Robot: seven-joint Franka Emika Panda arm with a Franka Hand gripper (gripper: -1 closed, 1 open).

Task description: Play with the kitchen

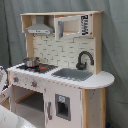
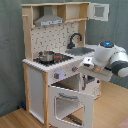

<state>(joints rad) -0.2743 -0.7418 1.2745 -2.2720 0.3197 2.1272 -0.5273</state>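
We're at the kitchen [image 2: 60, 65] front, oven door [image 2: 71, 103] open; gripper [image 2: 88, 63] near the knobs [image 2: 57, 76], can't tell its state. Approach slowly, square to the panel.

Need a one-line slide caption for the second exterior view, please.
Panda arm reaches toward the toy kitchen, whose oven door hangs open.

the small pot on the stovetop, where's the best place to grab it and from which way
Probably by the rim, coming straight down from above. The pot stands upright on the stovetop with its open mouth facing up, and the space between it and the grey hood is free. The tile-patterned back blocks any approach from behind. The hand sits lower, by the knobs, so it would have to rise first.
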